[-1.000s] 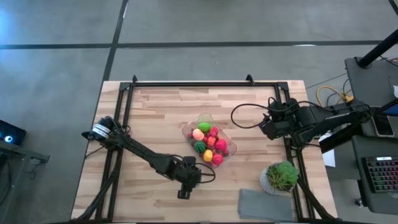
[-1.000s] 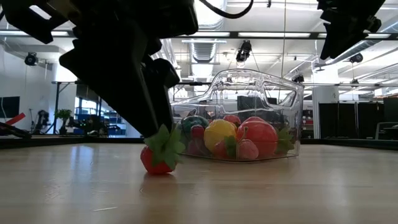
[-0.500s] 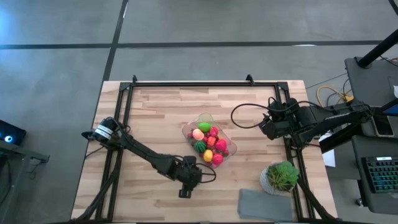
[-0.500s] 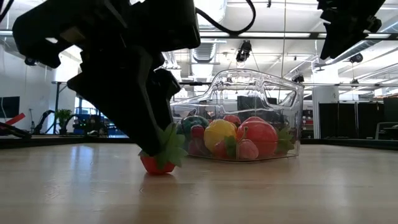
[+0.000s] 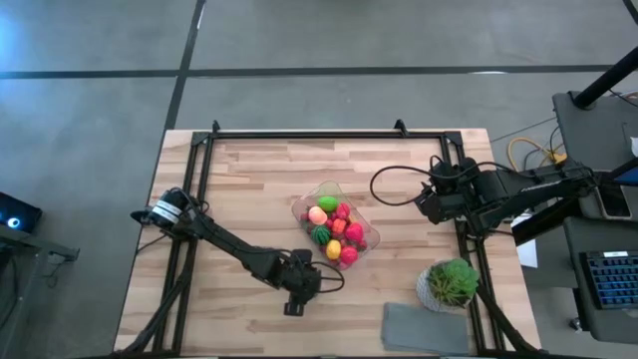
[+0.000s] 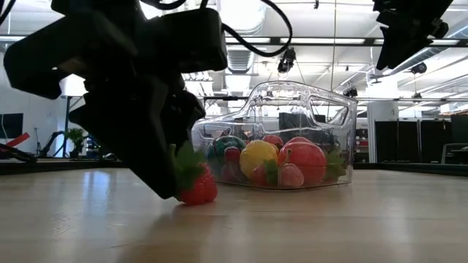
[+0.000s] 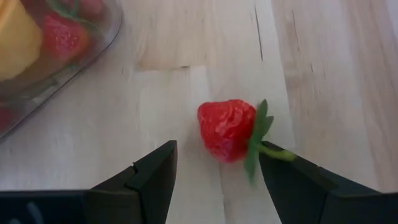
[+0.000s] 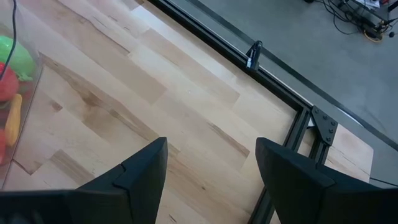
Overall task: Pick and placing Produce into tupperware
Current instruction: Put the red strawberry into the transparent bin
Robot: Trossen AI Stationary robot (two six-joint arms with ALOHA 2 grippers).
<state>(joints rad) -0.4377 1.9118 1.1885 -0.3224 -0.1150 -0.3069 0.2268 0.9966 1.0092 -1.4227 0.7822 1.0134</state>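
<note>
A red strawberry (image 7: 227,129) with green leaves lies on its side on the wooden table, just near-left of the clear tupperware (image 5: 334,227). The tupperware holds several pieces of produce (image 6: 281,162). My left gripper (image 7: 217,148) is low over the strawberry and open, with one finger on each side of it. In the high view the gripper (image 5: 294,302) hides the berry. My right gripper (image 8: 211,168) hangs open and empty over the table's right edge (image 5: 429,204). My left gripper comes slanting down from the table's far left. One finger (image 7: 292,180) meets the strawberry's green stem (image 7: 273,152), and the other finger stands clear of the red flesh. In the low view the finger (image 6: 164,183) lies against the berry's leafy end. The berry rests on the table.
A potted green plant (image 5: 454,282) and a flat grey cloth (image 5: 424,327) sit at the near right corner. Black frame rails (image 5: 329,135) run along the table's edges. Bare wood lies to the left and far side of the tupperware.
My left gripper has sunk a little onto the strawberry, still open. The berry has turned about on the table and shifted slightly toward the right. Its leaves, which pointed up and right, are now against the gripper.
</note>
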